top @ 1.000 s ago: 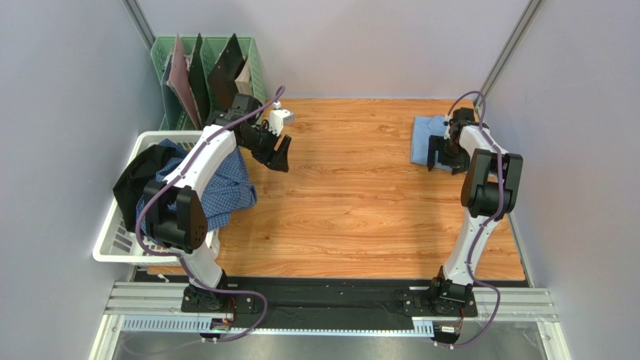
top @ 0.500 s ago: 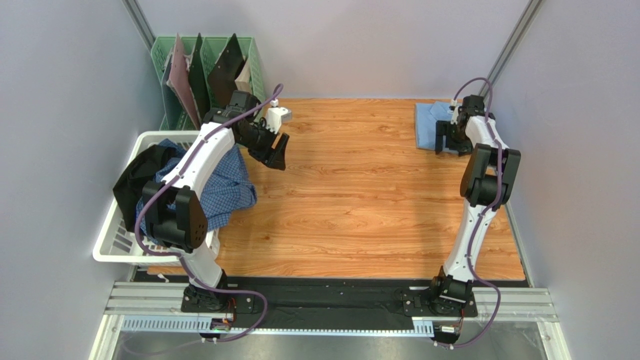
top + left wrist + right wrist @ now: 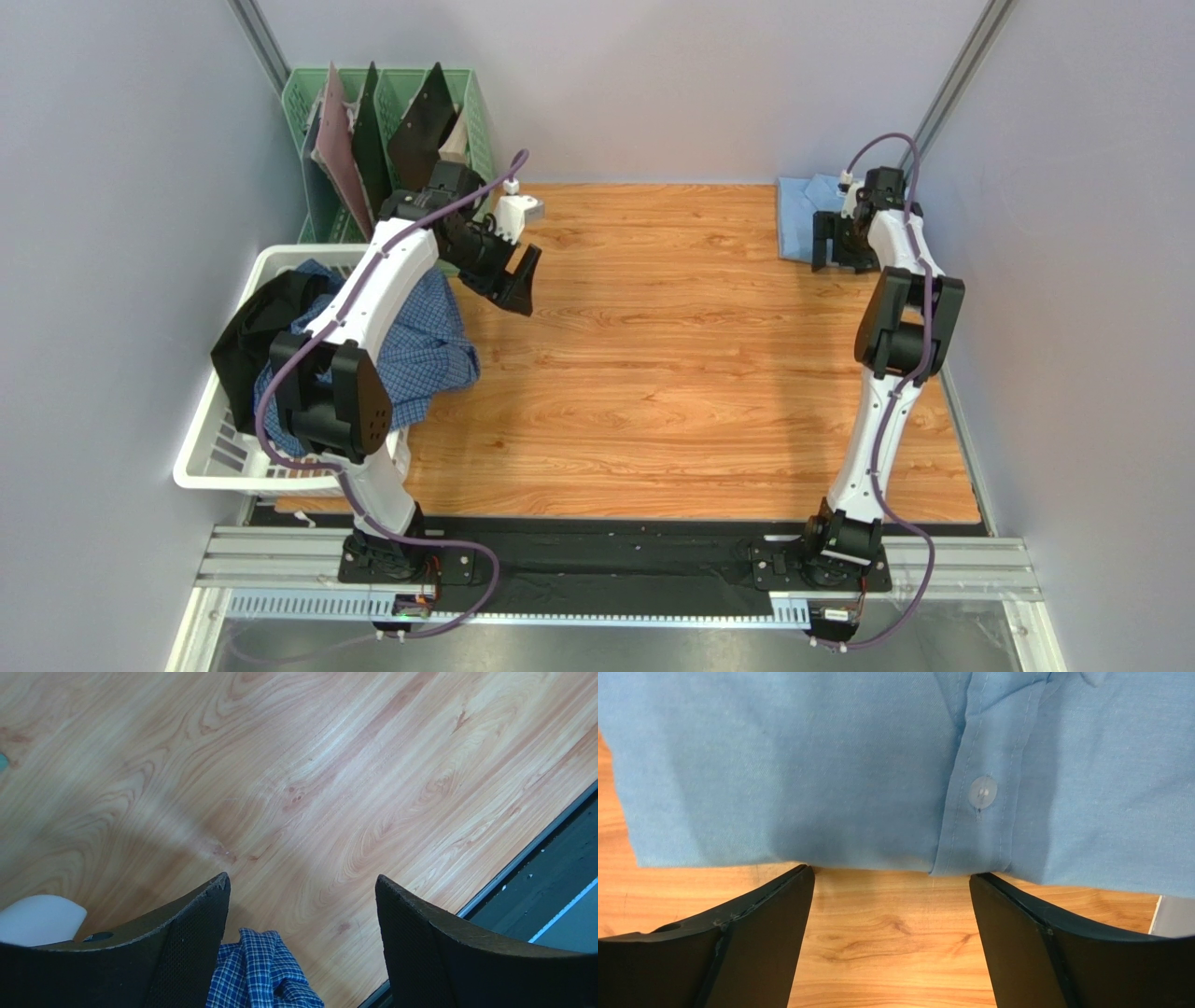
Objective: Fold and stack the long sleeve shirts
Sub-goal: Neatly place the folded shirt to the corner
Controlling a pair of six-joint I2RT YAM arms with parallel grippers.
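Note:
The plain light blue long sleeve shirt (image 3: pixel 800 210) lies folded flat at the table's far right corner; in the right wrist view its buttoned front (image 3: pixel 878 756) fills the top. My right gripper (image 3: pixel 838 252) (image 3: pixel 891 875) stands open, its fingertips right at the shirt's near edge with bare wood between them. The blue-and-white checked shirt (image 3: pixel 421 350) hangs crumpled over the rim of the white basket (image 3: pixel 211 462). Above the table beside the basket my left gripper (image 3: pixel 514 291) (image 3: pixel 302 889) is open and holds nothing; a fold of checked cloth (image 3: pixel 260 973) shows below it.
A black garment (image 3: pixel 260 329) lies in the basket with the checked shirt. A green rack (image 3: pixel 470 112) with upright boards stands at the back left. Grey walls close in the wooden table (image 3: pixel 659 364) on both sides, and a dark rail (image 3: pixel 617 553) runs along its near edge.
My right gripper has moved toward the far edge and the light blue shirt has slid with it into the back right corner. The left jaws have opened a little wider.

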